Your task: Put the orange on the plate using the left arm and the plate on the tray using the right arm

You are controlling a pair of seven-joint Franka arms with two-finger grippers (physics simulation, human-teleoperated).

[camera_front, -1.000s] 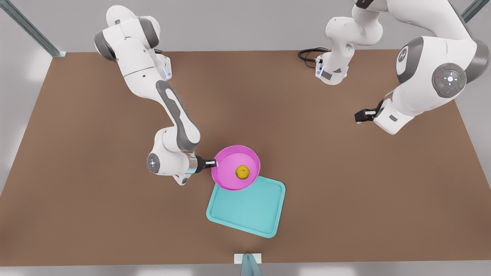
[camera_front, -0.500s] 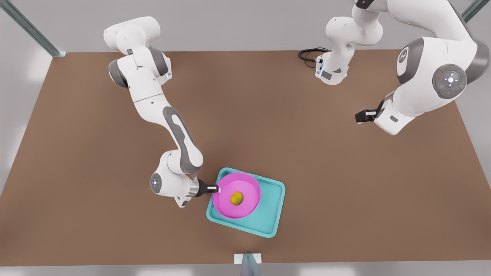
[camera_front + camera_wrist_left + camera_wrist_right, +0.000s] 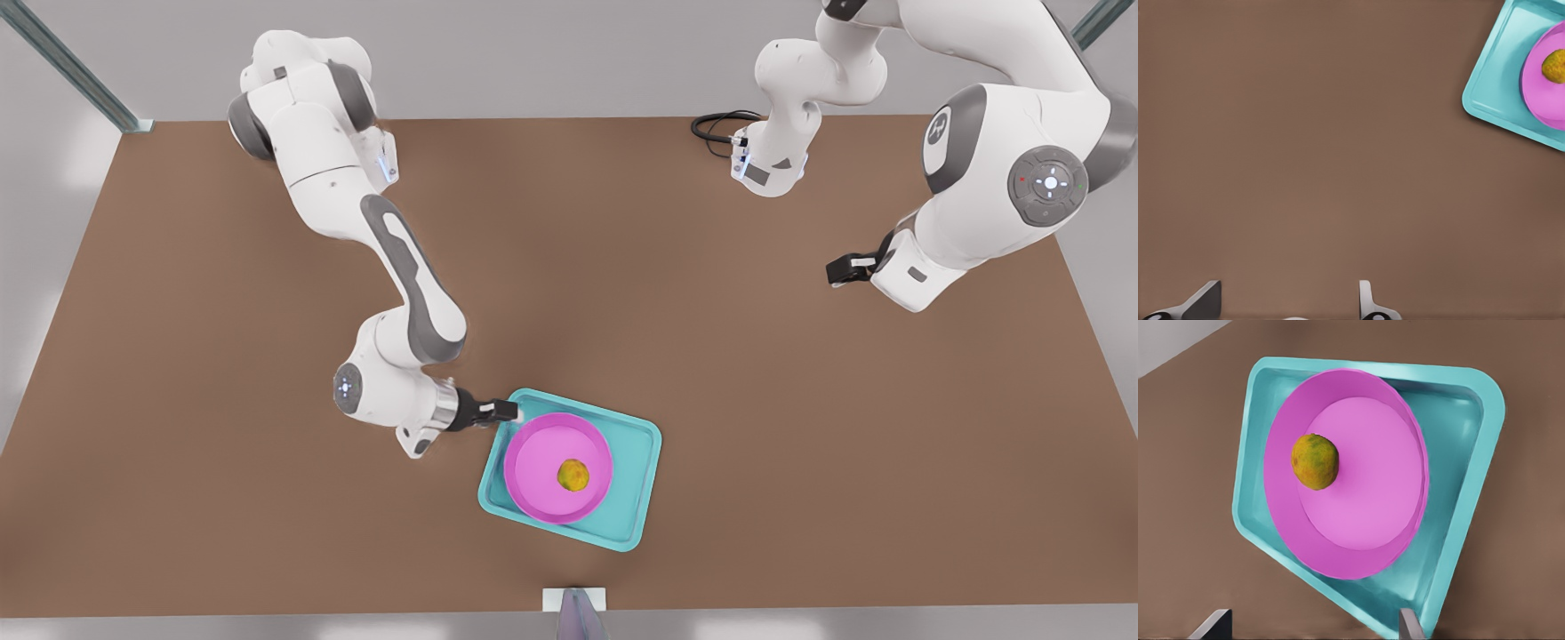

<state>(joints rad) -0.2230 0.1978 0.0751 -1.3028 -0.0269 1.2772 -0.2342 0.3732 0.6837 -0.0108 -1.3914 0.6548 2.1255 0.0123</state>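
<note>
Since the earlier frame the plate (image 3: 558, 468), carrying the orange (image 3: 573, 475), has settled flat inside the tray (image 3: 640, 440). The right tool (image 3: 507, 410), open and empty, sits just left of its rim. The left tool (image 3: 834, 270) waits far right, open.

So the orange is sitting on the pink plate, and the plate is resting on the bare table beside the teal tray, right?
Not quite. The orange does sit on the pink plate, but the plate lies inside the teal tray, not on the bare table beside it. The front view shows this.

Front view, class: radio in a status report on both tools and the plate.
Right tool open beside tray, clear of plate. Left tool open, waiting far off. Orange on plate, plate on tray. Nothing obstructing.
</note>
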